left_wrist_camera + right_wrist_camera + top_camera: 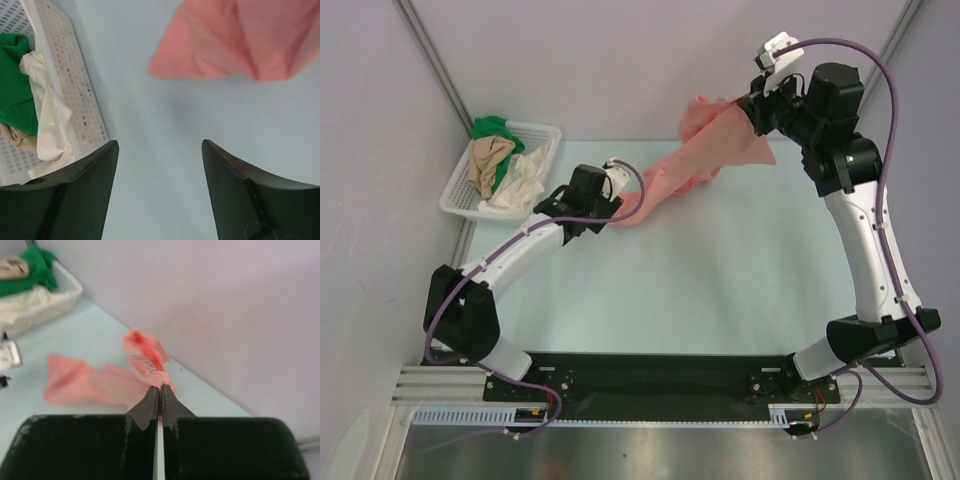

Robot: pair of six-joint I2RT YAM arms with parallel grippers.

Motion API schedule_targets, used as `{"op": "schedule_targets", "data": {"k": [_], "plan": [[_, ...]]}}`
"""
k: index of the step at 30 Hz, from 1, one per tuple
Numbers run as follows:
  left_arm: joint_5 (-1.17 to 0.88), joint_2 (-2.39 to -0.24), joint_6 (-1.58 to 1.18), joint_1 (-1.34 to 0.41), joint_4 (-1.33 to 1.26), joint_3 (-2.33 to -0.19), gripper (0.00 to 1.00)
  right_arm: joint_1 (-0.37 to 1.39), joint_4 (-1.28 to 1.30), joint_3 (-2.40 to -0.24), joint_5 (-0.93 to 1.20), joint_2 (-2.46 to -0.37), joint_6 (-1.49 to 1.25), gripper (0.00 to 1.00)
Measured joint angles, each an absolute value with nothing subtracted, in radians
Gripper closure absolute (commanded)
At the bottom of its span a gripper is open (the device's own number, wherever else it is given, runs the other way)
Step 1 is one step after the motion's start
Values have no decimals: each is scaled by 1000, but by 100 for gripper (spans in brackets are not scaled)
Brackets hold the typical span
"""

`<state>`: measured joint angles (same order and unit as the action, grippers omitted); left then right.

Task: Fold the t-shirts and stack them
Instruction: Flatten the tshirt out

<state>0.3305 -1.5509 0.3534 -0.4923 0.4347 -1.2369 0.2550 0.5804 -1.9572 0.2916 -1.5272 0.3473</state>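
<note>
The salmon-pink t-shirt hangs stretched from the back right of the table down to its lower end near the left gripper. My right gripper is shut on its upper part, and the cloth shows pinched at the fingertips in the right wrist view. My left gripper is open and empty well above the table, with the shirt's lower edge ahead of it. The green, tan and cream t-shirts lie crumpled in the white basket.
The white lattice basket stands at the back left of the light blue table, also in the left wrist view. Grey walls close the back and sides. The arm bases sit on a black plate at the near edge.
</note>
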Motion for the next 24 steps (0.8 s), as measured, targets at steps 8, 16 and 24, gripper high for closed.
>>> {"op": "schedule_targets", "data": {"k": [8,16,24], "plan": [[237,-1439,417,-523,411,-1131,25,362,557,-2033,243,-1486,307,100],[149,-1614,455,-621,357,-1153,22,313,565,-1944,199,-1481,289,100],[123,-1856,484,-634,348,-1221,22,255,561,-1910,187,-1477,268,100]]}}
